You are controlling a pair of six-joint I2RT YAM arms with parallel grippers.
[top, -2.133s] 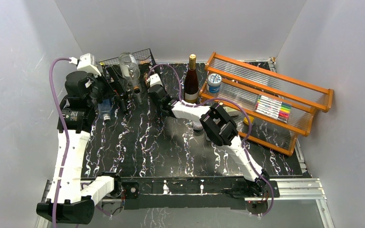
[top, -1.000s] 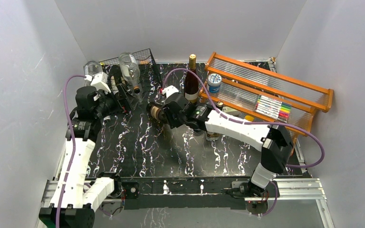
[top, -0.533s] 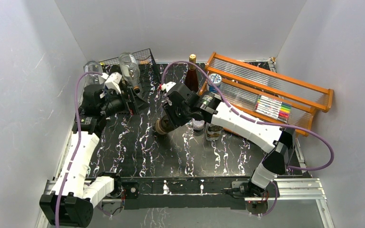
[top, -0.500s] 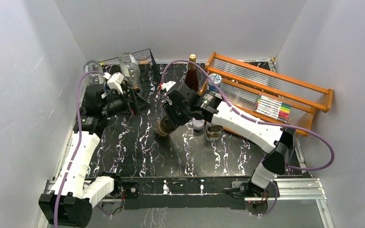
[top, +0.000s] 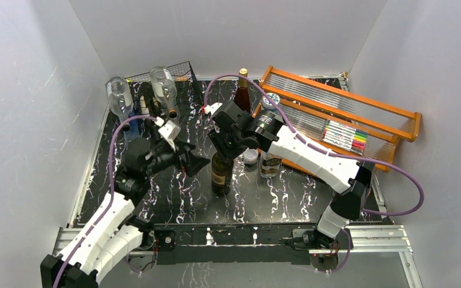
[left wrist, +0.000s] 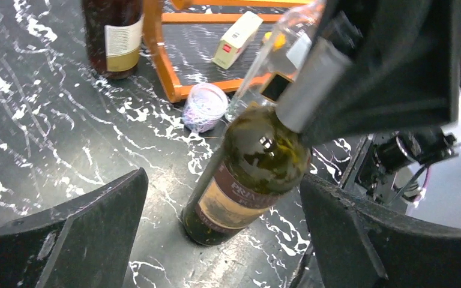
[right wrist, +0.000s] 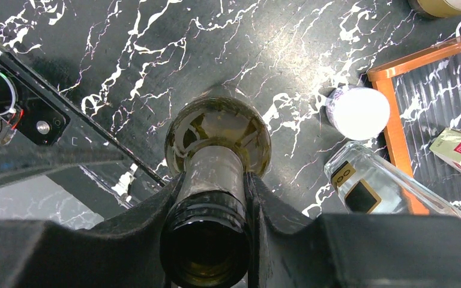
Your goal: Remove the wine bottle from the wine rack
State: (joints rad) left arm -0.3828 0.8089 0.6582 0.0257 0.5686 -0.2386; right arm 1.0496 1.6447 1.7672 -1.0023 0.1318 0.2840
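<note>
Right now, in the top external view, your wine bottle [top: 220, 175] stands near the middle of the tabletop [top: 156, 198]. It is off the wine rack [top: 183, 71], which sits well apart at the bottle's 11 o'clock in the back corner. The right tool [top: 224, 149] is clamped on the bottle's neck from above. The left tool [top: 193, 163] hangs just at the bottle's 9 o'clock, not touching it. A clear bottle [top: 163, 85] pokes up from the rack, and the orange shelf [top: 342, 114] lies at the wine bottle's 2 o'clock.

From the left wrist you see that tool's fingers [left wrist: 72, 240] spread wide at the frame's 8 and 4 o'clock, holding nothing. The wine bottle shows between and beyond them with its label toward you and its base looking set on the tabletop. A small lidded jar [left wrist: 205, 107] sits near its 11 o'clock.

From the right wrist you look straight down the neck. One finger presses it at 9 o'clock and the other at 3 o'clock. The jar lies at the bottle's 2 o'clock and a glass bottle [right wrist: 384, 186] at its 4 o'clock.
</note>
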